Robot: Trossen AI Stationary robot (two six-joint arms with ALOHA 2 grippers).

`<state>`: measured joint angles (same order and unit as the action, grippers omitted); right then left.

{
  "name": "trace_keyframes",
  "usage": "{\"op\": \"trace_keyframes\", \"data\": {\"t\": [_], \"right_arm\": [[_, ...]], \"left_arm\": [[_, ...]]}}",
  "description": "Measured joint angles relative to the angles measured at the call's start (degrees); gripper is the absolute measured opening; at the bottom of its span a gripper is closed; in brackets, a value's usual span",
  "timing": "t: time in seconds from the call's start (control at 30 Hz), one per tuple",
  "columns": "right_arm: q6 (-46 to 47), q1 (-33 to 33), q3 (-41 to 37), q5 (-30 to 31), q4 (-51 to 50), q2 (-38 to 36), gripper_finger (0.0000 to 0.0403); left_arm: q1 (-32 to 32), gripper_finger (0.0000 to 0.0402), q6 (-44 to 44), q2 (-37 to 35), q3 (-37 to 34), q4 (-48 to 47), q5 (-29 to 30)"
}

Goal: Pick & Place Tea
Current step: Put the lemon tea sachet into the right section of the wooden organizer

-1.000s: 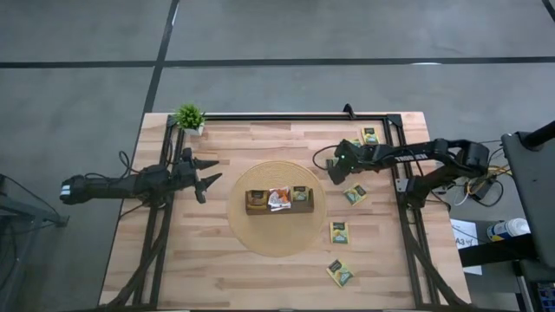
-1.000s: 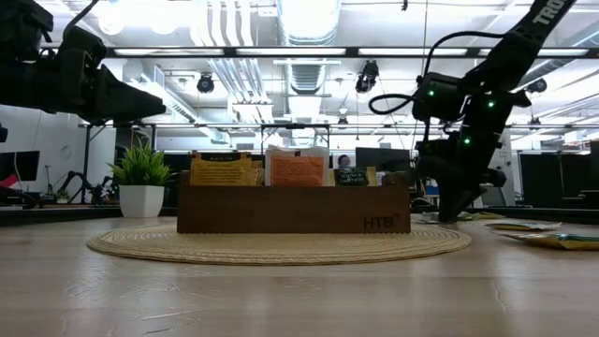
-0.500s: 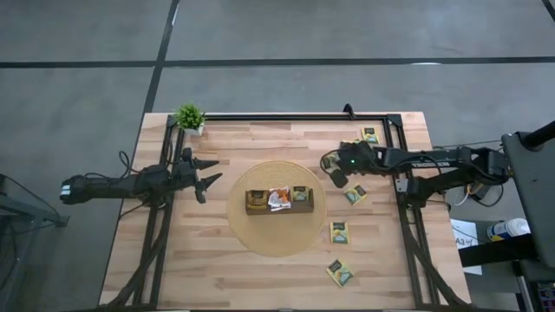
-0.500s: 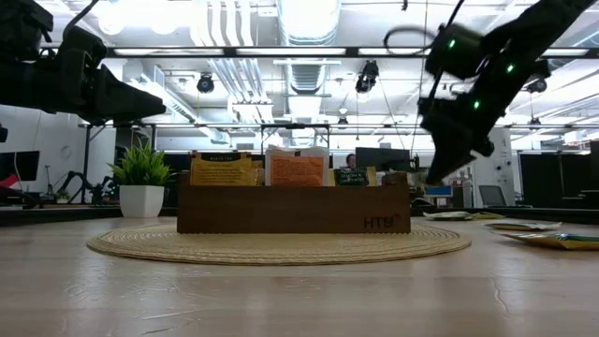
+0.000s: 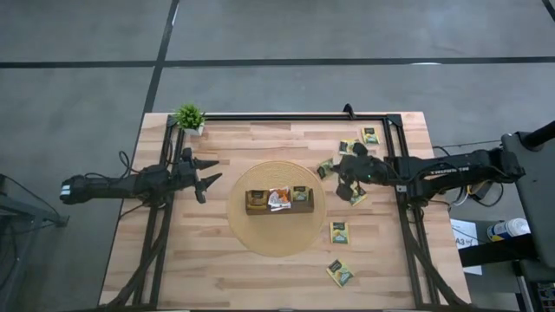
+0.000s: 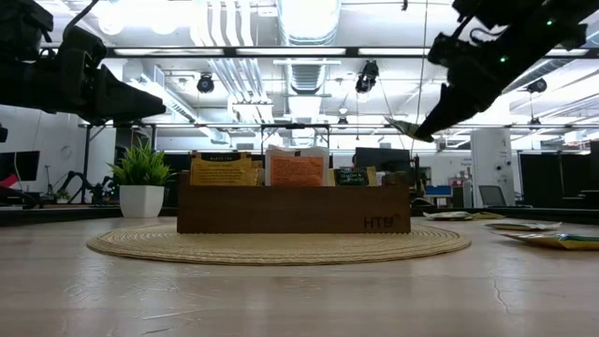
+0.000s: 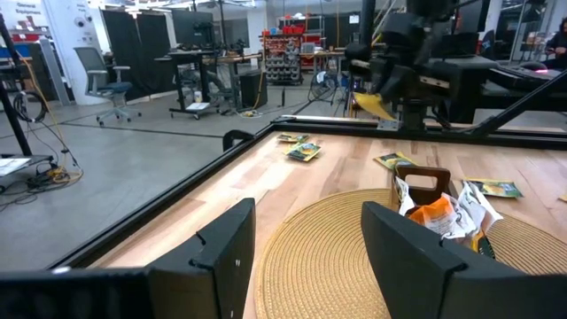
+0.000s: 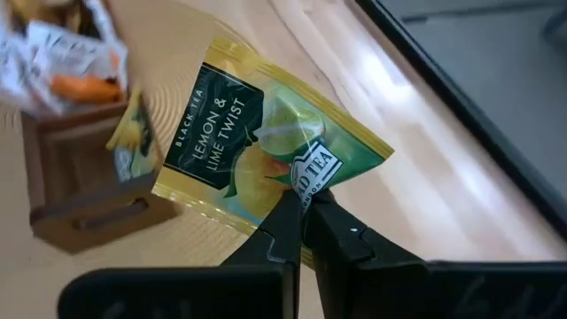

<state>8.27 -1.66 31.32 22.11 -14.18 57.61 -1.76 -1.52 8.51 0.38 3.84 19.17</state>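
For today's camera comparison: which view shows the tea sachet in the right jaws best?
The right wrist view: the sachet fills the picture, label readable, pinched at one corner. The high view shows a speck, the low view its edge, the left wrist view a distant yellow shape.

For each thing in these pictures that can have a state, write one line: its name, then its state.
Right gripper: shut on the held sachet, raised above the table.
Held sachet: pinched at one edge, hanging in the air.
Left gripper: open, holding nothing, beside the mat.
Wooden tray: on the round mat, sachets standing inside.
Loose sachets: lying flat on the table.
Potted plant: upright.
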Motion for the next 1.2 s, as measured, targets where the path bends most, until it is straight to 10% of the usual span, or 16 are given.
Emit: {"op": "trace_keyframes", "data": {"t": [0.43,1.2], "right_arm": [[-11.49,11.39,11.41,14.23,-5.05,12.72,0.0012],[-0.81,19.81,46.48,33.07,-45.46,51.96,0.0011]], "left_arm": [[0.02,0.0202,0.0,-0.02,0.0,0.02,-0.01],[0.07,0.0202,0.0,-0.01,0.02,0.01,-0.01]]}}
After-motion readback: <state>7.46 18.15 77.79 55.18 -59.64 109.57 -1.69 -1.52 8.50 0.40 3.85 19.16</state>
